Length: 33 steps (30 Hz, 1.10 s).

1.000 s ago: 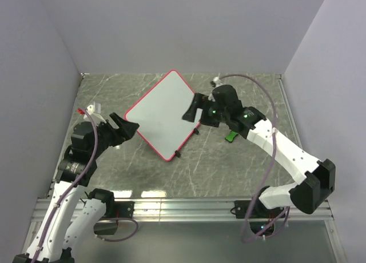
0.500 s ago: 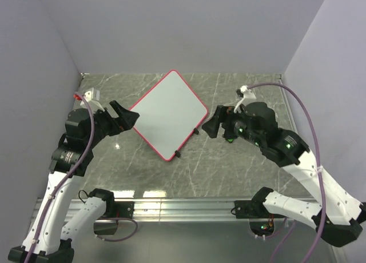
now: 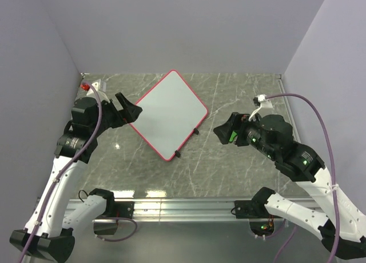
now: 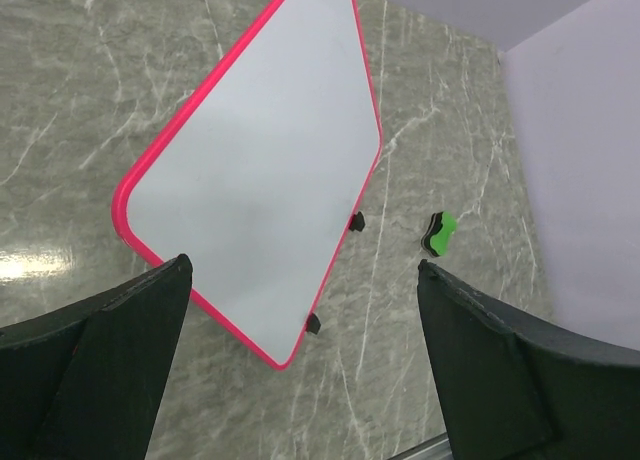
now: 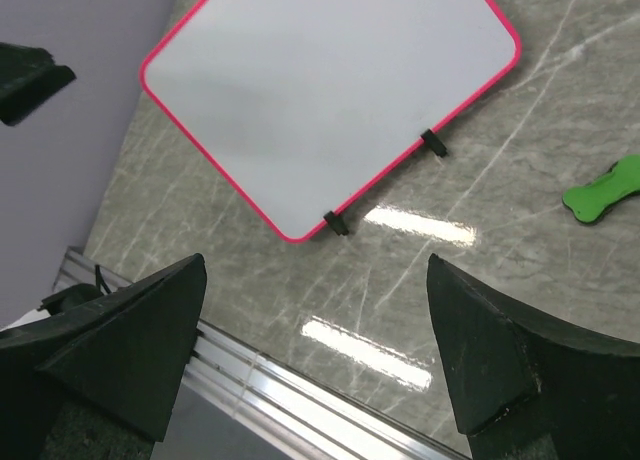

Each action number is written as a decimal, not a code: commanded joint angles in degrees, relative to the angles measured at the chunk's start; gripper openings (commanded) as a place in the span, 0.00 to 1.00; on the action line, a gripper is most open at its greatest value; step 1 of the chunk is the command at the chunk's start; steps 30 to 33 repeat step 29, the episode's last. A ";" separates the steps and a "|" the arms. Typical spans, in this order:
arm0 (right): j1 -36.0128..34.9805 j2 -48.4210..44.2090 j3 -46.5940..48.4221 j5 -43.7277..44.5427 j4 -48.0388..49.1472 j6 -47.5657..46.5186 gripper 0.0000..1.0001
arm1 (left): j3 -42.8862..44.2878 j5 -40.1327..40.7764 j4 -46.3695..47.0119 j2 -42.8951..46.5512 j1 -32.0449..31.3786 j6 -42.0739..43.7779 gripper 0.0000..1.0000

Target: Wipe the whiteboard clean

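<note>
Top view: the whiteboard point(image 3: 167, 114) rests on the table point(image 3: 246, 91), its surface blank. The left gripper point(image 3: 130, 111) is at its left corner and the right gripper point(image 3: 222, 131) is off its right side. Left wrist: fingers spread wide, empty; a green block point(image 4: 438, 232) lies right of the whiteboard. Right wrist: fingers wide apart, holding nothing.

I'm looking down past the left gripper point(image 4: 303, 270), its dark fingers point(image 4: 110, 350) sitting wide apart at the bottom corners. The whiteboard point(image 4: 255, 170) is lying skewed on the marble table point(image 4: 90, 90) and showing a clean white face. A small green block point(image 4: 440, 232) is resting near its two black feet point(image 4: 356, 220), not touching them.
</note>
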<state>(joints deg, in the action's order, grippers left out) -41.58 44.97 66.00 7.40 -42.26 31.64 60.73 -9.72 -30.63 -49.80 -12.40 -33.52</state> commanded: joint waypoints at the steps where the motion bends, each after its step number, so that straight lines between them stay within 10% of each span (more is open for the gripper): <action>1: 0.28 -2.08 -0.43 0.87 5.34 -0.44 0.97 | 3.17 0.48 2.07 -0.03 0.27 2.05 1.00; 33: 0.27 3.46 7.57 3.41 2.01 -2.11 0.98 | 1.77 16.75 4.87 0.85 -0.43 6.36 0.99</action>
